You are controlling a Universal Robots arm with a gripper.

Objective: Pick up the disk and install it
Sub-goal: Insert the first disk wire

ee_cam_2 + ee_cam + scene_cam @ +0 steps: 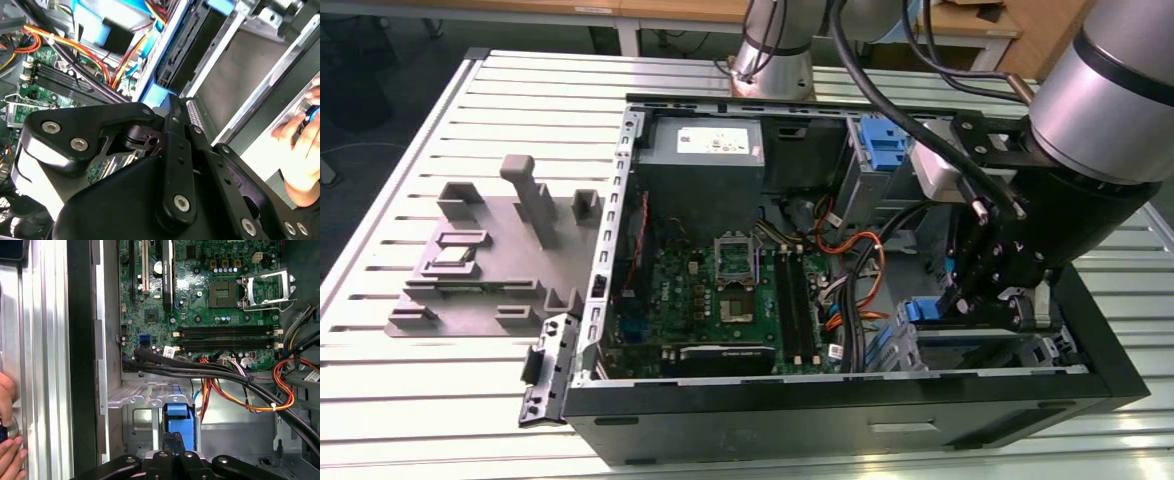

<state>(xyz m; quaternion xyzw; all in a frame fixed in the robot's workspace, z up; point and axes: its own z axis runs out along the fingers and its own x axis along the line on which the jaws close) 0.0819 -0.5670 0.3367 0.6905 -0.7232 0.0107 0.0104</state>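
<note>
You've got the open computer case (827, 415) lying on the slatted worktop (440, 400), its green motherboard (707, 300) facing up (grey power supply (707, 148) beside it). A grey fixture (487, 265) sits on the exterior view's left.

The disk (179, 416) — blue-framed, seen edge-on, standing upright — sits low in the case (630, 200) at the exterior view's right, just under the shut, empty pincer (173, 440).

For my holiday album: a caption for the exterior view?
The gripper reaches into the open computer case, at the blue-framed disk by the drive bay.
</note>
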